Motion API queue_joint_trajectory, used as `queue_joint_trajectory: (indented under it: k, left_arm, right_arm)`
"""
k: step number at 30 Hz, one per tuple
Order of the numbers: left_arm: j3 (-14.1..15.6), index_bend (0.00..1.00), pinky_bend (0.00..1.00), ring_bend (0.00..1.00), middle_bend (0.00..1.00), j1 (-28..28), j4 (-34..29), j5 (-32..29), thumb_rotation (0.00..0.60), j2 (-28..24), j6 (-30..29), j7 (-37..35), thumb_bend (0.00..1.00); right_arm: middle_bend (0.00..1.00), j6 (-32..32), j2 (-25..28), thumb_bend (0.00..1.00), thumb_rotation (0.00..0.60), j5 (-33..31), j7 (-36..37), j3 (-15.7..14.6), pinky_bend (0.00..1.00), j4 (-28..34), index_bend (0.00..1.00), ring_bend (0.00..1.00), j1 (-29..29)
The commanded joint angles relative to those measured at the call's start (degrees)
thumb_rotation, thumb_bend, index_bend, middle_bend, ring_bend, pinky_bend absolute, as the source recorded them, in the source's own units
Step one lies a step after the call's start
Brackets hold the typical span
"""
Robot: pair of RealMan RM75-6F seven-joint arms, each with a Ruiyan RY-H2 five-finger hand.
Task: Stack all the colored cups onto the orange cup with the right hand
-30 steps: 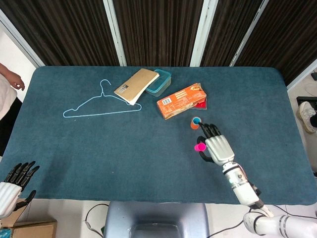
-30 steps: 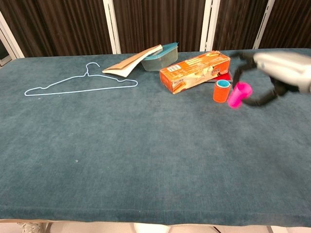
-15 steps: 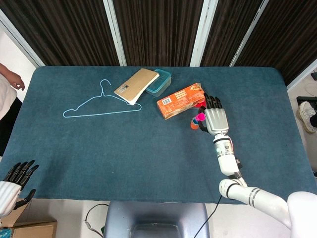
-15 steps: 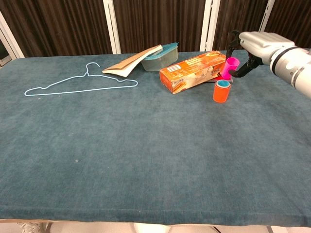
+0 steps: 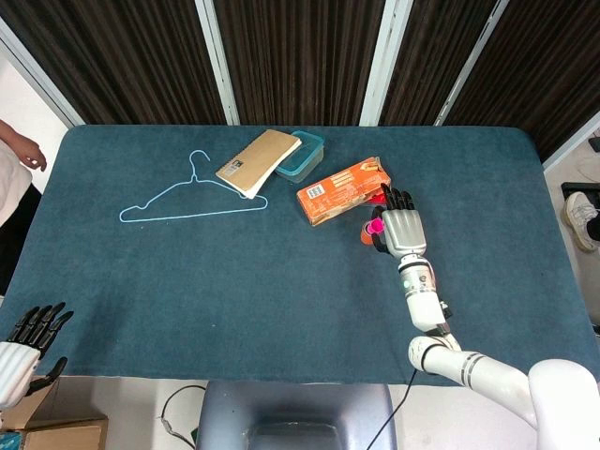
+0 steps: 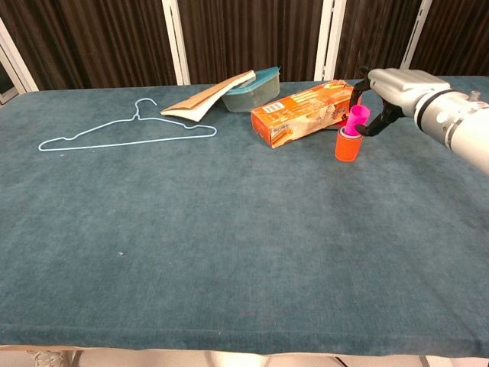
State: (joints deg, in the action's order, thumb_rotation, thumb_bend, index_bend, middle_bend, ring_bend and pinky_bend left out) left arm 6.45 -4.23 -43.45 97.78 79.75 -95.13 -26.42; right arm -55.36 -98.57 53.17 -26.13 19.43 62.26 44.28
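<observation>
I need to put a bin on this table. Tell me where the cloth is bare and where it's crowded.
Bare: the near half of the table, below the hanger, and the far right edge. Crowded: the far middle, with the book, teal container, orange box, orange cup and the right hand holding the pink cup.

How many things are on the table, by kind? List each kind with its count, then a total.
Cups: 3 – orange cup, blue cup nested in it, pink cup held by the right hand
Hanger: 1
Book: 1
Container: 1
Box: 1
Red item behind the box: 1
Total: 8
</observation>
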Motion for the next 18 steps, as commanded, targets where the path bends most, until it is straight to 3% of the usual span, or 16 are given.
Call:
queue_joint_trajectory:
  k: [1, 3, 6, 9, 13, 16, 18]
  left_arm:
    - [-0.01, 0.0, 0.08, 0.0, 0.0, 0.02, 0.04, -0.04, 0.6, -0.02, 0.0, -0.14, 0.39]
    - [-0.03, 0.0, 0.08, 0.0, 0.0, 0.03, 0.09, -0.07, 0.6, -0.06, -0.05, -0.3, 0.39]
    - [-0.19, 0.0, 0.08, 0.0, 0.0, 0.13, 0.24, -0.28, 0.6, -0.14, -0.24, -0.75, 0.39]
    - [-0.3, 0.0, 0.08, 0.0, 0.0, 0.27, 0.4, -0.4, 0.6, -0.18, -0.52, -1.05, 0.39]
    - [-0.26, 0.0, 0.08, 0.0, 0.0, 0.48, 0.59, -0.24, 0.6, -0.07, -1.07, -0.92, 0.39]
    - [-0.23, 0.0, 0.08, 0.0, 0.0, 0.47, 0.6, -0.15, 0.6, 0.04, -1.13, -0.77, 0.39]
    - [-0.21, 0.0, 0.08, 0.0, 0.0, 0.43, 0.58, -0.1, 0.6, 0.11, -1.1, -0.61, 0.39]
  right_arm:
    - [0.01, 1.71, 1.24, 0.49, 0.6, -2.45, -1.96, -0.37, 0.14, 1.79, 0.2, 0.0, -0.08]
    - [0.0, 0.62, 2.89, 0.47, 0.6, -1.37, -1.39, -0.72, 0.07, 4.48, 0.02, 0.0, -0.86]
    - [0.0, -3.95, 7.39, 0.4, 0.6, 4.22, 1.58, -3.17, 0.01, 11.69, 0.0, 0.0, -4.47]
    - [0.0, -10.27, 14.41, 0.39, 0.6, 10.92, 3.12, -8.44, 0.0, 22.21, 0.0, 0.0, -10.62]
    - [0.0, -22.0, 24.12, 0.39, 0.6, 22.19, 3.02, -19.98, 0.0, 33.63, 0.0, 0.0, -21.84]
    - [0.0, -30.48, 26.3, 0.39, 0.6, 28.72, 3.7, -25.69, 0.0, 33.46, 0.0, 0.0, -28.81]
    - [0.0, -34.65, 25.89, 0.39, 0.6, 31.09, 6.66, -26.76, 0.0, 31.42, 0.0, 0.0, -31.93]
